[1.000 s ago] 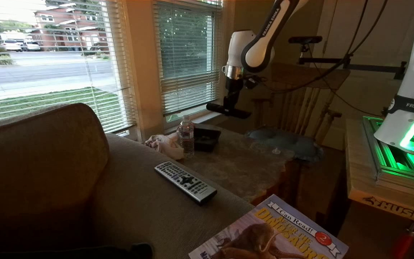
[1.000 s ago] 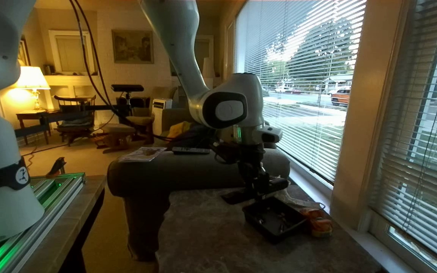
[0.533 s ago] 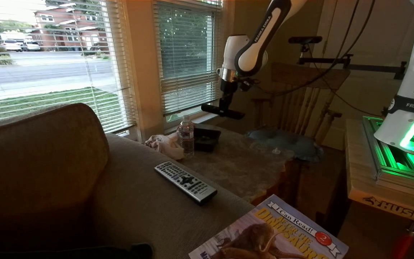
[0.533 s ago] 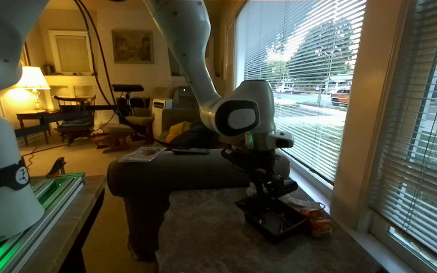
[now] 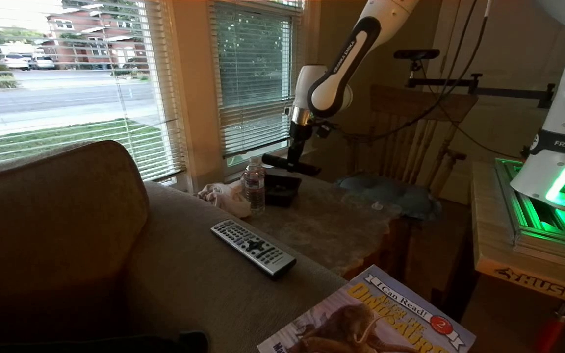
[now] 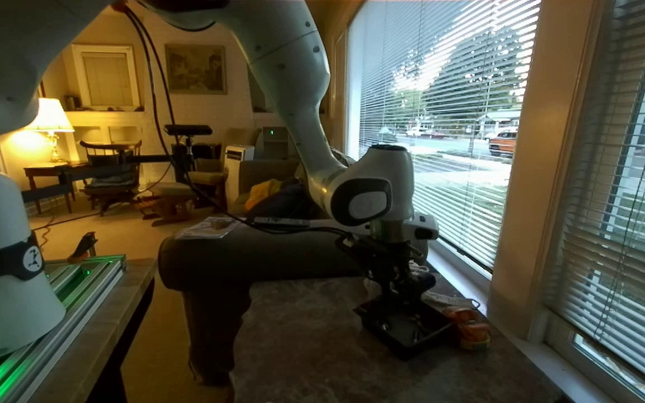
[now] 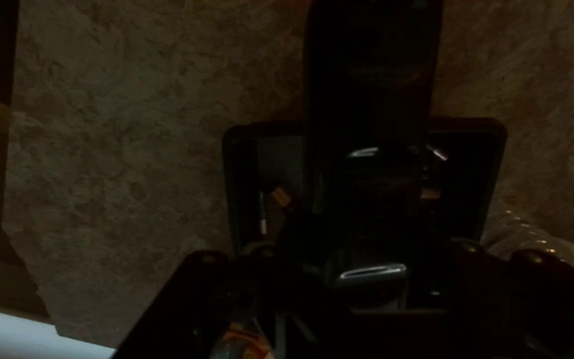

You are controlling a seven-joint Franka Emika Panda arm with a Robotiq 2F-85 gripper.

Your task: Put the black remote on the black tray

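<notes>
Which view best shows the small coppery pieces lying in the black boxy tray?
The wrist view: looking down, it shows the small coppery pieces largest, though dimly, and the slim black remote hides part of the black boxy tray. Both exterior views show only tiny, indistinct specks inside it.

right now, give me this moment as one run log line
gripper: shut on black remote | black tray: below remote, small items inside | water bottle: upright beside tray | release: not yet done
</notes>
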